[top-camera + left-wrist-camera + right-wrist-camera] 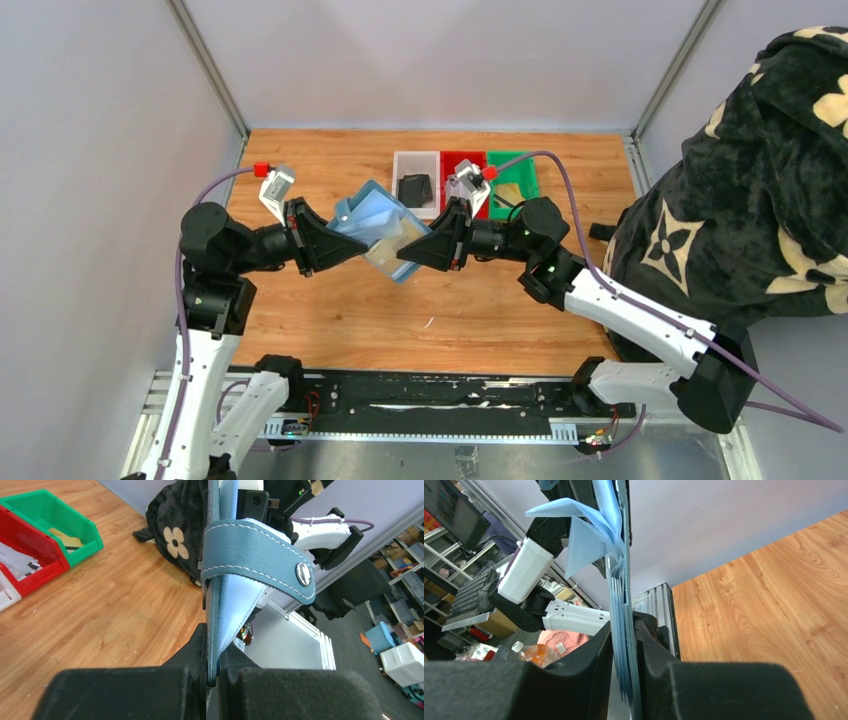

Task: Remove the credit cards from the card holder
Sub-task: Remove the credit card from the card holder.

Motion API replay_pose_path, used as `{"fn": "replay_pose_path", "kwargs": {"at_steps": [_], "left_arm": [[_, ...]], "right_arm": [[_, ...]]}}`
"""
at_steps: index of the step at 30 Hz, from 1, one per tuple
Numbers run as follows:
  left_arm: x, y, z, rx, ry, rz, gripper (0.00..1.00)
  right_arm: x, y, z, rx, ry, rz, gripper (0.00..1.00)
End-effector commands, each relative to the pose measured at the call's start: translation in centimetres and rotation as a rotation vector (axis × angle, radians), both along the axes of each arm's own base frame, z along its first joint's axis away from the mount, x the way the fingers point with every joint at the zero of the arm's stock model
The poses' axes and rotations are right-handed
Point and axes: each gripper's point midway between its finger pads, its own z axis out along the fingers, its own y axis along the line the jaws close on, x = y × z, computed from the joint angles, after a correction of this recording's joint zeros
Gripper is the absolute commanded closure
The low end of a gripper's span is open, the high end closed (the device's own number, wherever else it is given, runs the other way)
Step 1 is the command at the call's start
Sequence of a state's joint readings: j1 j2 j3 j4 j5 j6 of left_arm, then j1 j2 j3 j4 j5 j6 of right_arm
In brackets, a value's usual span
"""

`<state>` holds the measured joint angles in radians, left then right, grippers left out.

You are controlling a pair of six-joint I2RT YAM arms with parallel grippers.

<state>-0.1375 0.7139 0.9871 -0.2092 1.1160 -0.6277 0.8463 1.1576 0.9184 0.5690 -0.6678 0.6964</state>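
Note:
The teal-blue card holder (372, 218) hangs open above the table's middle, held between both grippers. My left gripper (336, 242) is shut on its left half. In the left wrist view the holder (216, 610) stands edge-on between the jaws (214, 666), its closing tab (260, 555) with a metal snap folded across. My right gripper (404, 260) is shut on its right half, seen edge-on in the right wrist view (623, 580) with layered slots between the jaws (625, 642). A pale credit card (388, 252) shows in the right half.
Three bins stand at the back: a white one (416, 156) holding a black wallet (414, 188), a red one (462, 157) and a green one (520, 185). A black flower-patterned cloth (760, 180) fills the right side. Metal frame posts stand at the back corners.

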Motion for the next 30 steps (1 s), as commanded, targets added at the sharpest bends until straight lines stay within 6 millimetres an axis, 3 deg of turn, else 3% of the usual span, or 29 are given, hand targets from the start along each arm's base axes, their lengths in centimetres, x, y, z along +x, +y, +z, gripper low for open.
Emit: {"fn": "replay_pose_path", "kwargs": {"at_steps": [1, 2, 3, 5, 6, 8, 13, 20, 25, 30], "left_arm": [[-1.4, -0.2, -0.2, 0.008, 0.011, -0.078, 1.00], [-1.4, -0.2, -0.3, 0.011, 0.008, -0.075, 1.00], [-1.3, -0.2, -0.4, 0.014, 0.010, -0.069, 0.94], [-0.9, -0.2, -0.5, 0.018, 0.022, -0.060, 0.54], [-0.9, -0.2, -0.7, 0.019, 0.030, -0.057, 0.41], [-0.5, -0.1, -1.1, 0.027, 0.040, -0.035, 0.31], [-0.8, -0.3, -1.8, 0.007, 0.041, -0.051, 0.30], [-0.9, -0.3, -3.4, 0.057, 0.009, -0.047, 0.37], [-2.2, 0.3, -5.0, 0.131, -0.095, -0.050, 0.24], [-0.2, 1.4, -3.9, 0.156, -0.215, 0.128, 0.26]], "right_arm": [[0.2, -0.1, 3.2, 0.090, -0.053, 0.002, 0.80], [0.1, -0.1, 3.2, 0.092, -0.050, 0.007, 0.83], [0.0, -0.1, 3.2, 0.091, -0.043, 0.010, 0.87], [0.1, -0.1, 2.8, 0.084, -0.032, 0.004, 0.95], [0.2, -0.2, 2.7, 0.081, -0.027, -0.003, 0.98], [0.3, -0.1, 2.6, 0.074, -0.012, -0.003, 1.00], [0.1, 0.3, 2.9, 0.076, 0.003, 0.014, 1.00], [-0.1, 1.5, 2.9, 0.059, 0.020, 0.043, 1.00], [0.3, 1.5, 2.8, 0.046, 0.038, 0.014, 1.00], [0.3, 2.2, 1.8, -0.022, 0.057, 0.016, 1.00]]}}
